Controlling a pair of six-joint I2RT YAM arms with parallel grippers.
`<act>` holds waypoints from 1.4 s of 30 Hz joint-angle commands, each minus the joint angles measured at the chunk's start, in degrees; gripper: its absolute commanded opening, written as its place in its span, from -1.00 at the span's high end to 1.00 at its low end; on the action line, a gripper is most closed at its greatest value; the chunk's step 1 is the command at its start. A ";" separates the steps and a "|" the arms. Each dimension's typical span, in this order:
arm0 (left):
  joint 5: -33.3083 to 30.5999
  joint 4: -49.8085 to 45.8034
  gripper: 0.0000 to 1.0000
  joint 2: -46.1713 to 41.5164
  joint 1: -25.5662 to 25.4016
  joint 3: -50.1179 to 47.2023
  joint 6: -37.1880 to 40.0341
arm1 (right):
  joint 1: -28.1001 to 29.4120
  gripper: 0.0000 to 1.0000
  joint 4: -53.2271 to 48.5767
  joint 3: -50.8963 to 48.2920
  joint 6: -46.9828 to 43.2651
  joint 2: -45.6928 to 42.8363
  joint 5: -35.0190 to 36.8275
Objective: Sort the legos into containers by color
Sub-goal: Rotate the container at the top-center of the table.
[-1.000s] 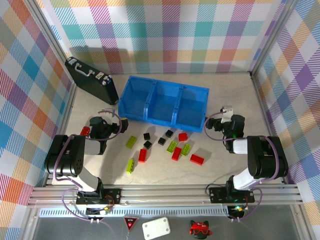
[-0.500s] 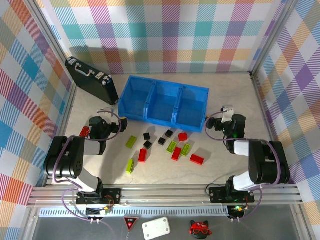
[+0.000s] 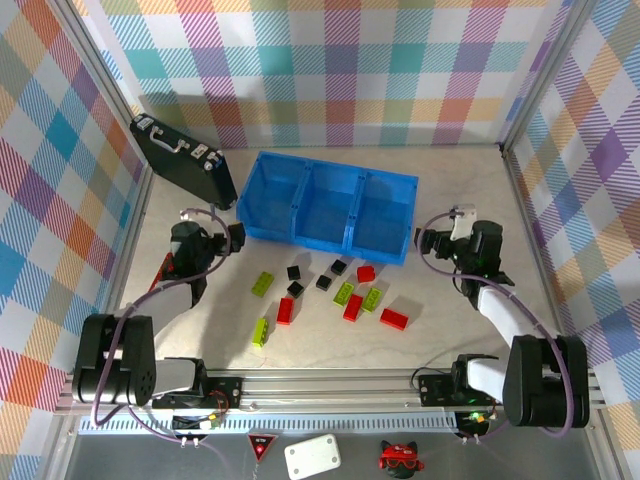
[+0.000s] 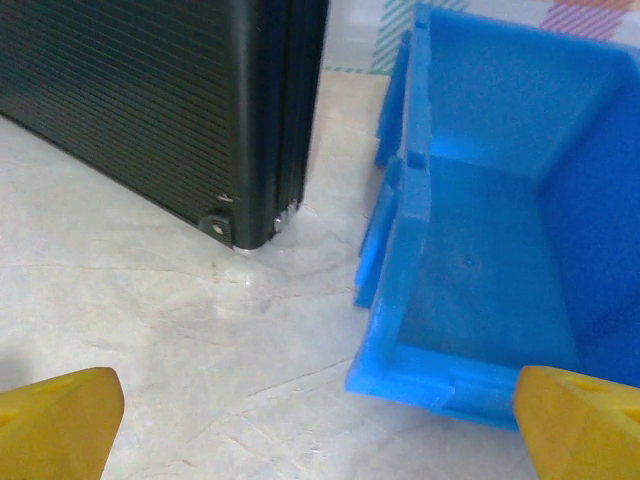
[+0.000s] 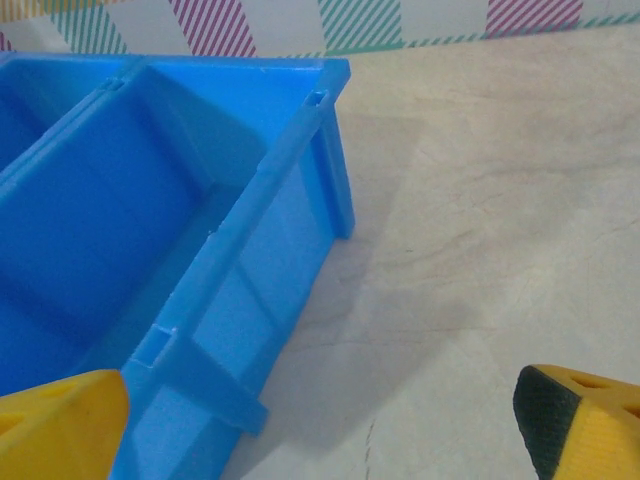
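Observation:
The legos lie loose on the table in front of the containers: red ones (image 3: 353,307), lime-green ones (image 3: 262,284) and small black ones (image 3: 293,272). One more red brick (image 3: 161,272) peeks out beside the left arm. The containers (image 3: 320,243) are three joined blue bins, and the parts of their floors that show are bare. My left gripper (image 3: 232,236) hovers open at the row's left end, its yellow fingertips (image 4: 50,425) wide apart over bare table beside the bin wall (image 4: 410,200). My right gripper (image 3: 425,240) stands open at the right end, beside the bin's outer wall (image 5: 270,190).
A black briefcase (image 3: 183,158) with metal latches lies at the back left, its corner (image 4: 250,230) close to the left bin. Plaid walls enclose the table on three sides. Bare table lies to the right of the bins (image 5: 480,200).
Both arms have risen from their folded pose and stretched out. Each gripper has moved a little higher, still open. The bricks have not moved.

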 commanded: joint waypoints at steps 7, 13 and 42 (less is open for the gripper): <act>2.70 -28.15 -0.99 -6.62 -0.93 9.96 -10.63 | 1.61 -0.89 -22.99 3.48 9.91 -5.64 -9.88; 9.66 -40.17 -0.94 -10.38 -0.93 16.81 -9.95 | 2.77 -0.85 -25.79 1.64 15.53 -6.88 -9.24; 9.50 -51.30 -0.97 -23.51 -0.85 17.72 6.34 | 2.99 -0.53 -21.52 14.24 22.50 18.02 -3.58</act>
